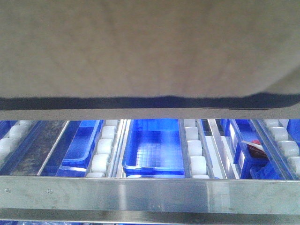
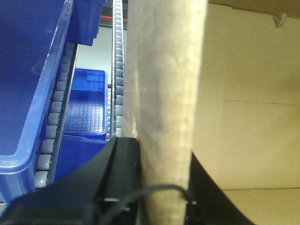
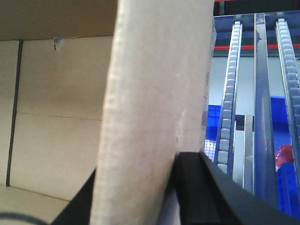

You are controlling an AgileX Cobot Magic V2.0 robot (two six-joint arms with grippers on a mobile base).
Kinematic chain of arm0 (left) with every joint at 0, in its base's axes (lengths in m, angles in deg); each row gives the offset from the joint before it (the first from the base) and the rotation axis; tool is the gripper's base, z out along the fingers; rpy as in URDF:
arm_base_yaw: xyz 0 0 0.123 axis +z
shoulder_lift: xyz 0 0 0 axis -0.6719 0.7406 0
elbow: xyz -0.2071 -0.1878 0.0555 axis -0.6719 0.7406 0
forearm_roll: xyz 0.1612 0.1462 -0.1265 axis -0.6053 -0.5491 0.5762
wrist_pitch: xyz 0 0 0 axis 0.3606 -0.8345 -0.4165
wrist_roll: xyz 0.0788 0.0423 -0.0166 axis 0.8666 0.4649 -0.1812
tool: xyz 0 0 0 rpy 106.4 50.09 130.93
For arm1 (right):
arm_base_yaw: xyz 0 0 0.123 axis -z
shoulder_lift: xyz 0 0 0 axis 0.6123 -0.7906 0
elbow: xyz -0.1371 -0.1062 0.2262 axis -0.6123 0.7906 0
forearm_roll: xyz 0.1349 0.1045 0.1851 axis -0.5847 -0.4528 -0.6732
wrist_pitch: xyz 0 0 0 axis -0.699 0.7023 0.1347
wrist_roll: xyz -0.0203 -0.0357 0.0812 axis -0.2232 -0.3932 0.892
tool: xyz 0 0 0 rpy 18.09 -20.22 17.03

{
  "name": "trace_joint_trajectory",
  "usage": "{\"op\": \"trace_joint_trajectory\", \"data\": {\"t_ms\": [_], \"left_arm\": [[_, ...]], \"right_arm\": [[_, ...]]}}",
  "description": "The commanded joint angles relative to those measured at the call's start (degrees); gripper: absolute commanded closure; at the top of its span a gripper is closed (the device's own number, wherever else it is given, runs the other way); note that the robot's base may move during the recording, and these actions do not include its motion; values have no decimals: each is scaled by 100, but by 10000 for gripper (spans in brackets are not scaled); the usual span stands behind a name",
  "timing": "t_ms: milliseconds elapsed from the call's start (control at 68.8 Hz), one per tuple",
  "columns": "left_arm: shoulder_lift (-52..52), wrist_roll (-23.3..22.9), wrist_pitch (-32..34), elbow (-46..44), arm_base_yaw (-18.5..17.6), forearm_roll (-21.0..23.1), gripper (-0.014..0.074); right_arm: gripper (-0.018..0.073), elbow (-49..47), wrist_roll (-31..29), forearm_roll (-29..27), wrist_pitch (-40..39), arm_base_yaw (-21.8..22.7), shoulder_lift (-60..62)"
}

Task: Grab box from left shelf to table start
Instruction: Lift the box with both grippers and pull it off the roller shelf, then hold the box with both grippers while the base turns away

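The left hand (image 2: pixel 159 157) is clamped on a side wall of the box (image 1: pixel 150 47), one finger inside and one outside. The right hand (image 3: pixel 140 166) clamps the opposite wall likewise. Between the hands, the box shows above the front shelf lip.

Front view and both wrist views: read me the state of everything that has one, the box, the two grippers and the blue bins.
box: open, one side wall pinched by each gripper.
left gripper: jaws shut on a box wall, one inside, one outside.
right gripper: jaws shut on a box wall, one inside, one outside.
middle blue bin: empty.
right blue bin: holds a red packet.
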Motion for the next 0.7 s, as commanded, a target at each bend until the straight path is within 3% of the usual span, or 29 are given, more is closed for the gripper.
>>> {"op": "trace_joint_trajectory", "data": {"t_ms": [0, 683], "left_arm": [[33, -186, 1178, -196, -41, 0, 689], [44, -186, 1178, -186, -41, 0, 689]], "right_arm": [[501, -158, -14, 283, -917, 26, -116], [501, -158, -14, 283, -917, 26, -116]]}}
